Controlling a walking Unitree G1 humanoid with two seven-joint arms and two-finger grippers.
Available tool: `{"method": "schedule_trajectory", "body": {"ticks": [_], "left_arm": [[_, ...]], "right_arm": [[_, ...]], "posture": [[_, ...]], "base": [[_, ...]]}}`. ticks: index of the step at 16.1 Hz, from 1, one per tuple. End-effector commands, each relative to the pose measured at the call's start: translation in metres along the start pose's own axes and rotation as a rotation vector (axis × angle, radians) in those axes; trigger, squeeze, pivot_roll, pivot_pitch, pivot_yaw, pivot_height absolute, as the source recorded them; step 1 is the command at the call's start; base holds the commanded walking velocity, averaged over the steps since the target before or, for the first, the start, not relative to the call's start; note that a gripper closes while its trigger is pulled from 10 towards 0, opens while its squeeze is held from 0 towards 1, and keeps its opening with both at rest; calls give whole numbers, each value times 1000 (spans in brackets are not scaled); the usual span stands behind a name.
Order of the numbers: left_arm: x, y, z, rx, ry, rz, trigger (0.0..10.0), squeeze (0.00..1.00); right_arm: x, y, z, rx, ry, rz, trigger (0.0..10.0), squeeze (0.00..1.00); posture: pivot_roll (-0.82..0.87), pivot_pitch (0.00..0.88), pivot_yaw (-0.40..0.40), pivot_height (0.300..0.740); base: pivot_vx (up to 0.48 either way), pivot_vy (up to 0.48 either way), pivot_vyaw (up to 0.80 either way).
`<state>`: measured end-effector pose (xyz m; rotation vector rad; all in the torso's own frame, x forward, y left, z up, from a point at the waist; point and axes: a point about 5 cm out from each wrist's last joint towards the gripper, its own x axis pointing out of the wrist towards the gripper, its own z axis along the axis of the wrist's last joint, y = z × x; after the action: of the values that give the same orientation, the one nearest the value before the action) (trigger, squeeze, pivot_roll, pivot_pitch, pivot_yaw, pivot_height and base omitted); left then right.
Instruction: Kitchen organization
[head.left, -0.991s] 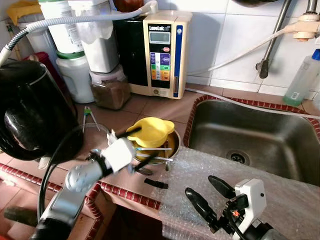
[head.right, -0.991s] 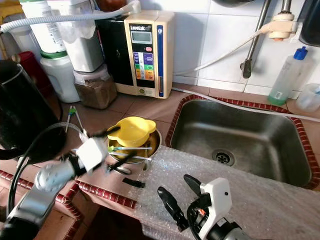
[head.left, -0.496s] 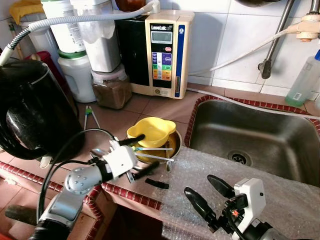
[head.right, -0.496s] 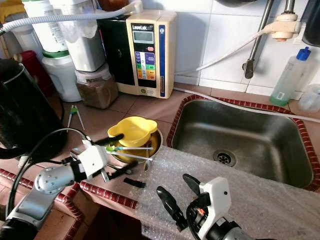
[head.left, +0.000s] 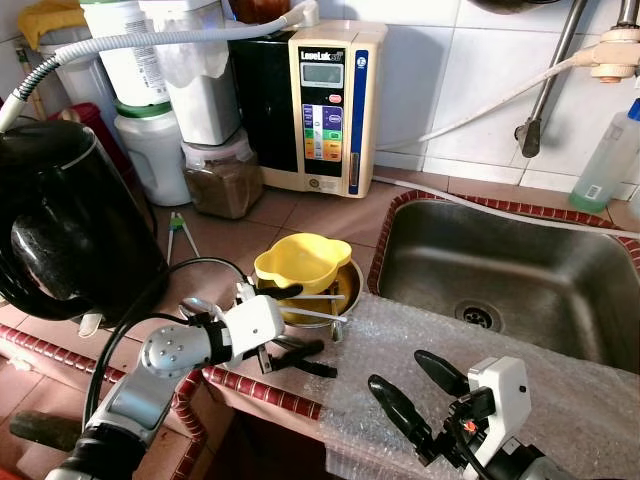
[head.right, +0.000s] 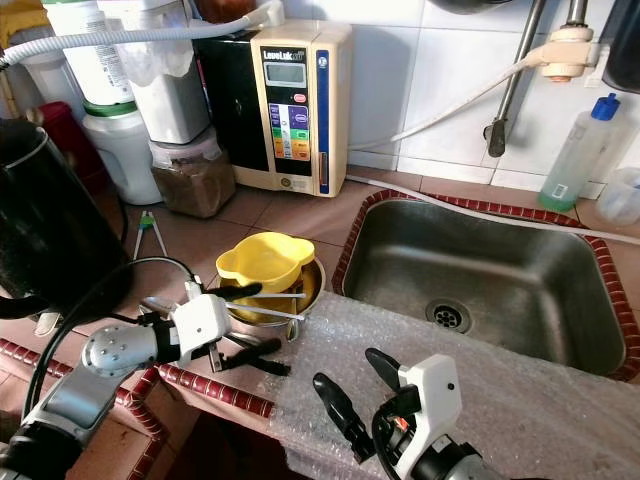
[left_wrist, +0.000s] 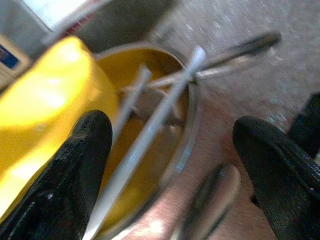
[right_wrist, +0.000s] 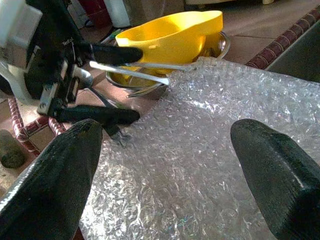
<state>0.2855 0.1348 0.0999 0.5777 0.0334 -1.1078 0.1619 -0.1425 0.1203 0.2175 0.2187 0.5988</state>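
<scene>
Left wrist view: left gripper (left_wrist: 170, 165) jaws apart, straddling the steel bowl (head.left: 345, 290) rim beside the yellow bowl (head.left: 300, 262) on the worktop (head.left: 300, 215). Right gripper (head.left: 415, 395) jaws apart, over bubble wrap (head.left: 500, 340). Advise squaring up on one utensil handle (left_wrist: 150, 125) before closing.

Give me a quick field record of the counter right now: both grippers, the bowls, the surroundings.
left gripper: open, at the near rim of the metal bowl, one finger against the yellow bowl
right gripper: open, above the bubble wrap, holding nothing
yellow bowl: tilted, resting in the metal bowl
metal bowl: on the tiled counter beside the sink, utensils lying across it
behind: water ionizer against the wall
robot's left: black kettle
</scene>
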Motion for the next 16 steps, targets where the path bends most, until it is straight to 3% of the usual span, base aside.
{"method": "schedule_trajectory", "body": {"ticks": [1, 2, 3, 4, 5, 6, 16], "left_arm": [[0, -1, -4, -4, 38, -43, 10000, 0], [1, -1, -4, -12, 40, -50, 8980, 0], [2, -1, -4, -23, 41, -51, 5882, 0], [2, -1, -4, -22, 42, -54, 4196, 0], [2, 0, -5, -22, 47, -54, 1529, 0], [2, 1, -6, -25, 52, -51, 0, 0], [4, 16, -4, -65, 55, 81, 0, 0]], "right_arm": [[1, 3, 3, -11, -8, 2, 10000, 0], [1, 3, 3, -10, -8, 0, 10000, 0], [1, 3, 2, -10, -8, -1, 10000, 0], [1, 3, 2, -9, -8, -1, 10000, 0], [1, 2, 2, -9, -9, -1, 10000, 0], [1, 2, 2, -10, -9, -2, 10000, 0], [2, -2, 2, -17, -17, -15, 10000, 0]], "posture": [[-25, 0, 77, 740], [-25, 0, 78, 740], [-25, 0, 78, 740], [-25, 0, 78, 740], [-24, 0, 79, 740], [-25, 0, 80, 740], [-20, 0, 81, 740]], "base": [[0, 0, 0], [0, 0, 0], [0, 0, 0], [0, 0, 0], [0, 0, 0], [0, 0, 0], [0, 0, 0]]}}
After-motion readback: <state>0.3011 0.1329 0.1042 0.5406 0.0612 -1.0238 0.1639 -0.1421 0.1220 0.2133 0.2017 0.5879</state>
